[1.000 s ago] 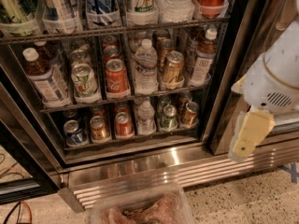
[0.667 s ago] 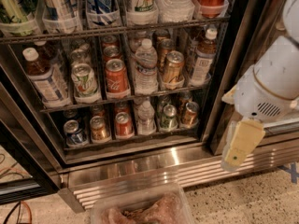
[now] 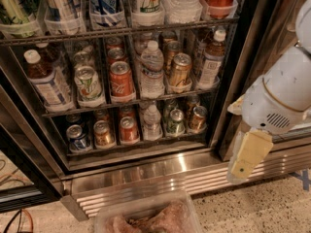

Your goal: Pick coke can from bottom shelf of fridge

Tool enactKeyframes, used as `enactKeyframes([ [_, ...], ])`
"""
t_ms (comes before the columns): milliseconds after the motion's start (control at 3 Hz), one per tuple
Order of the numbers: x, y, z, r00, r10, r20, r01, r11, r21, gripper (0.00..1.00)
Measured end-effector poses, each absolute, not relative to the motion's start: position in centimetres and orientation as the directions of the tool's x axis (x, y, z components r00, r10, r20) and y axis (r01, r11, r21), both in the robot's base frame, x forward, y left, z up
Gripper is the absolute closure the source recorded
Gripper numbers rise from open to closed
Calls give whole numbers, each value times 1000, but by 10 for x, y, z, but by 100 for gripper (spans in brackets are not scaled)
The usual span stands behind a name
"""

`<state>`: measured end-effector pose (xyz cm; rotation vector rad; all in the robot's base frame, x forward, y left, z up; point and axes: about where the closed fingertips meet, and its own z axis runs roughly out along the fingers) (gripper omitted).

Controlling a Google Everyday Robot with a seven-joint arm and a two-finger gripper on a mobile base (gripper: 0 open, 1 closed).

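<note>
The coke can (image 3: 129, 129) stands upright in the front row of the bottom shelf (image 3: 146, 146) of the fridge (image 3: 241, 67), a little left of the middle. Just beside it on its left is a gold can (image 3: 103, 133), and further left a blue can (image 3: 77, 137). On its right is a small water bottle (image 3: 151, 122), then a green can (image 3: 176, 122) and a brown can (image 3: 198, 118). More cans sit in the dim rows behind. I see nothing in front of the coke can; its red face and silver top show plainly.

The rack above carries a larger red can (image 3: 120, 79) directly over it, with a green-and-white can (image 3: 87, 83), a bigger bottle (image 3: 152, 69), a tall gold can (image 3: 180, 69) and a tea bottle at each end (image 3: 46, 81) (image 3: 210, 62). Below the shelf runs the ribbed steel base (image 3: 160, 178), and a clear tub (image 3: 146, 216) sits at the bottom edge of my view on the speckled floor (image 3: 272, 208).

The arm (image 3: 282, 96) comes in from the upper right edge, white and bulky at the wrist. The gripper (image 3: 241, 169) hangs below it, cream-coloured, pointing down and slightly left, in front of the steel base. It is outside the shelves, to the right of the black frame post, and well apart from the coke can. It holds nothing that I can see, and I cannot tell whether it is open or closed.
</note>
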<state>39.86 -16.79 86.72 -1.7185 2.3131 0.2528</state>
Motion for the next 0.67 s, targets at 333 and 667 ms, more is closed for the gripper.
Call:
enactKeyframes([
  [333, 384, -136, 836, -334, -875, -350, -939, 340, 47, 0],
  [667, 375, -109, 774, -423, -830, -364, -905, 403, 135, 0],
])
